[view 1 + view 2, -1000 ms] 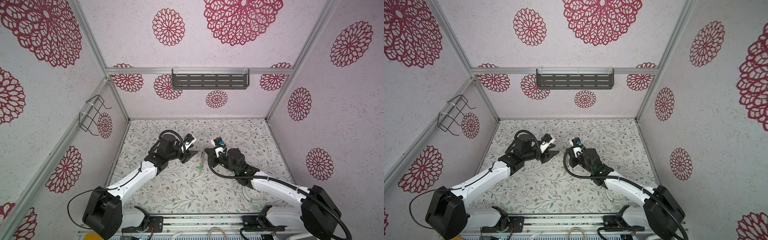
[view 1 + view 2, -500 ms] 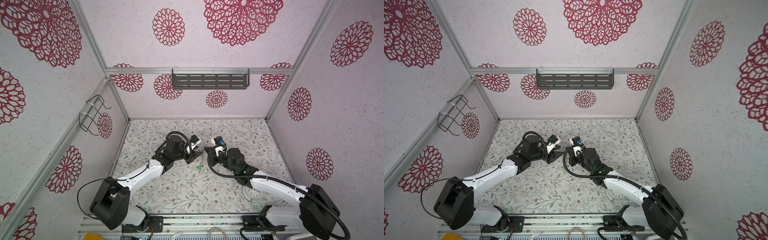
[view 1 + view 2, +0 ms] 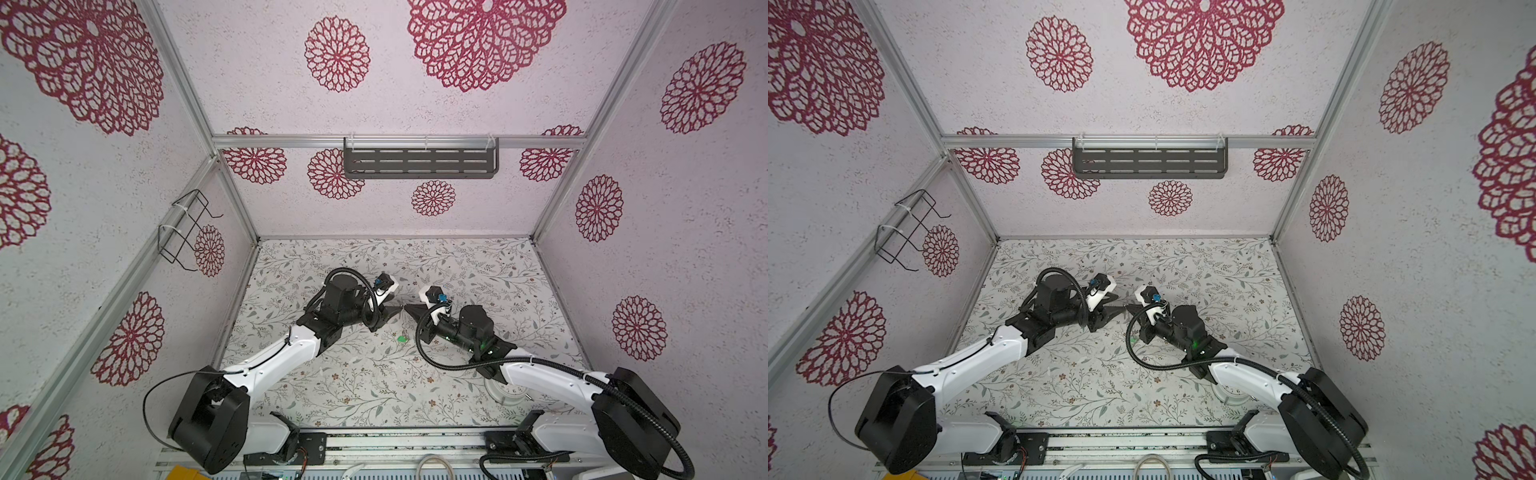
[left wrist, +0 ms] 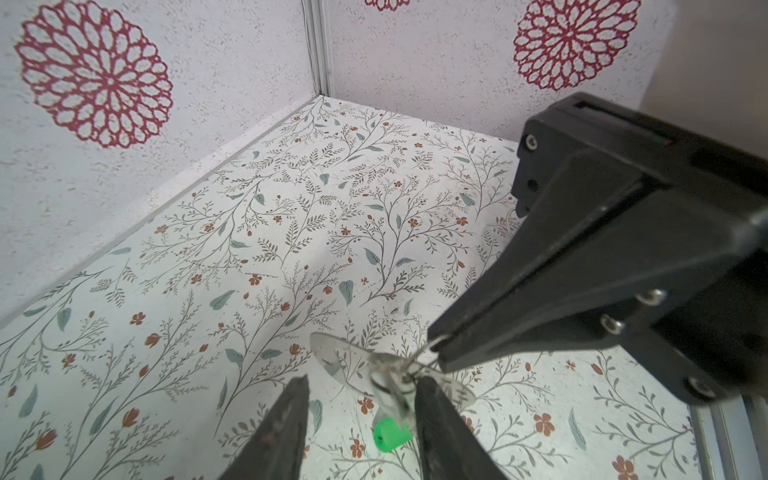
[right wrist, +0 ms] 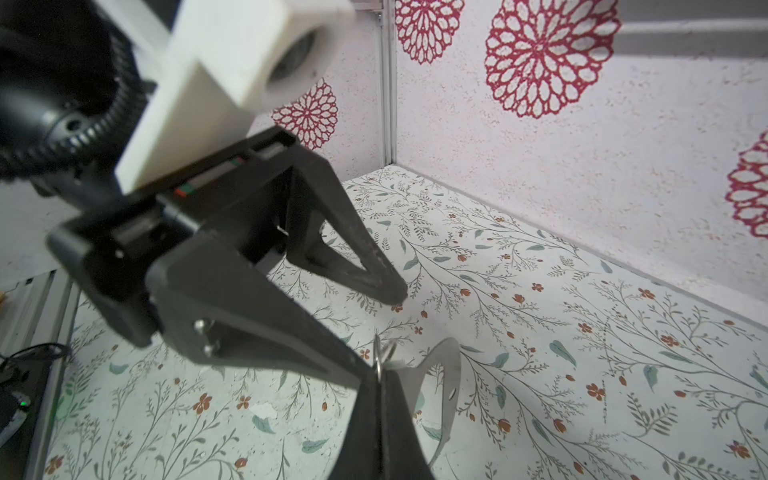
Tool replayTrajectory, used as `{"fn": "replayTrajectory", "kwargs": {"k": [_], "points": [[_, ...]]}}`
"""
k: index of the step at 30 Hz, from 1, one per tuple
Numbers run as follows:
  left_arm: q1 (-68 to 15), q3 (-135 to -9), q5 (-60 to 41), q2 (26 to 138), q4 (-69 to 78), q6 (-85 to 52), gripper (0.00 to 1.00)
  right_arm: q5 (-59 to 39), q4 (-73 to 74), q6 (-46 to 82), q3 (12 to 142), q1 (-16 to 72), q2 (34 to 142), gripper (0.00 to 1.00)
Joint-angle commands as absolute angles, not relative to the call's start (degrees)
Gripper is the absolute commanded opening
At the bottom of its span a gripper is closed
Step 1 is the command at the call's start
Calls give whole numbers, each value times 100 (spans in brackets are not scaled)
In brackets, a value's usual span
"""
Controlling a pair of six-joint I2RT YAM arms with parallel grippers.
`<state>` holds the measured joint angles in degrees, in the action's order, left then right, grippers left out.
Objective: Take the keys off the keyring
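Note:
In the right wrist view my right gripper [image 5: 380,376] is shut on the keyring [image 5: 451,386], a flat dull metal loop that hangs off its tips above the floral floor. The keys [image 4: 390,380] dangle from it in a small blurred bunch, one with a green tag [image 4: 390,434]. My left gripper [image 4: 365,380] is open, and the bunch hangs between its fingers, against one of them. In both top views the left gripper [image 3: 395,311] [image 3: 1115,309] and the right gripper [image 3: 409,309] [image 3: 1129,308] meet tip to tip at mid-floor. The green tag [image 3: 401,340] hangs below them.
A round white clock [image 3: 511,392] [image 3: 1233,395] lies near the front right, partly under my right arm. A dark slotted shelf [image 3: 419,162] is fixed to the back wall, and a wire rack [image 3: 187,228] to the left wall.
My left arm has barely moved, and its open fingers stand around the hanging keys. The right gripper has turned a little, shut on the keyring.

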<state>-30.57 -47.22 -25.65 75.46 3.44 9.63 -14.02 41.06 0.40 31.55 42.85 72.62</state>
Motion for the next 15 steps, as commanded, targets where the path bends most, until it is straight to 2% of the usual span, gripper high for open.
{"fn": "replayTrajectory", "kwargs": {"k": [1,15], "points": [[-2867,-4595,-2599,7151,20,1121,46,-2217,5116,-563,3000,4118,7130,0],[-3011,-4211,-2612,6709,-127,1205,45,-3819,6009,-642,3005,3577,7608,0]]}}
